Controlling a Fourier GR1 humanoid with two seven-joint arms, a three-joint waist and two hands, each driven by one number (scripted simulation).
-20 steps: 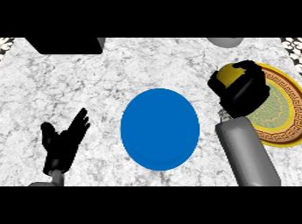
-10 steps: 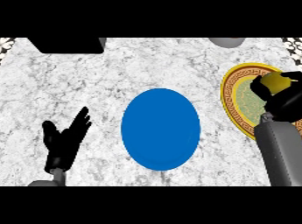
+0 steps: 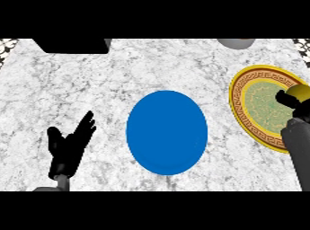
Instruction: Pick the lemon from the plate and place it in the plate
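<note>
Now the right robot hand (image 3: pixel 307 108) sits further right than half a second ago, at the picture's edge, over the gold-rimmed plate (image 3: pixel 250 92). Lemon (image 3: pixel 299 93): yellow, rounded, partly hidden, with that robot hand's fingers curled round it above the plate. Blue plate (image 3: pixel 167 132): mid-table (image 3: pixel 84 90). Left robot hand (image 3: pixel 68 146): unmoved, fingers spread apart, lower left.
</note>
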